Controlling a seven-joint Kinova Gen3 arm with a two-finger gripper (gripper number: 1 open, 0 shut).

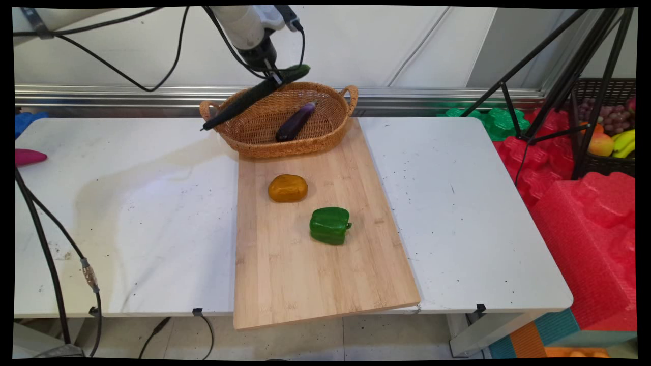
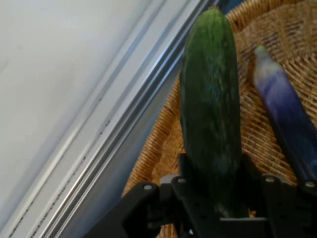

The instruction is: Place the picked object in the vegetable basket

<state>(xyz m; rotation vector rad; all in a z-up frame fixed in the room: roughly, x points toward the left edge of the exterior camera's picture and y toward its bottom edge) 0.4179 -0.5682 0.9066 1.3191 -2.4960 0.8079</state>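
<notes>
Gripper [image 1: 275, 77] is clamped on a cucumber [image 1: 254, 95], fingers pressing either flank near one end, as the hand view shows. The cucumber hangs slantwise above the far-left rim of the wicker basket [image 1: 325, 145], its long free end reaching out beyond the left handle, clear of the weave.

Judgement: with so much length overhanging the rim, a good placement would need the cucumber turned to lie along the basket's long axis and lowered close to the floor before the fingers part; let go from height, the smooth cylinder could roll or tip over the edge.

Materials: cucumber skin is dark green, faintly mottled, glossy and rigid-looking. The basket is an oval of coarse tan weave with two loop handles. Inside it lies an eggplant [image 1: 295, 122], slender, purple and shiny. The basket sits on the far end of a pale bamboo cutting board [image 1: 315, 274]. Nearer on the board, well apart from the hand, are a rounded ochre potato [image 1: 288, 188] and a lobed, waxy green bell pepper [image 1: 330, 225].
</notes>
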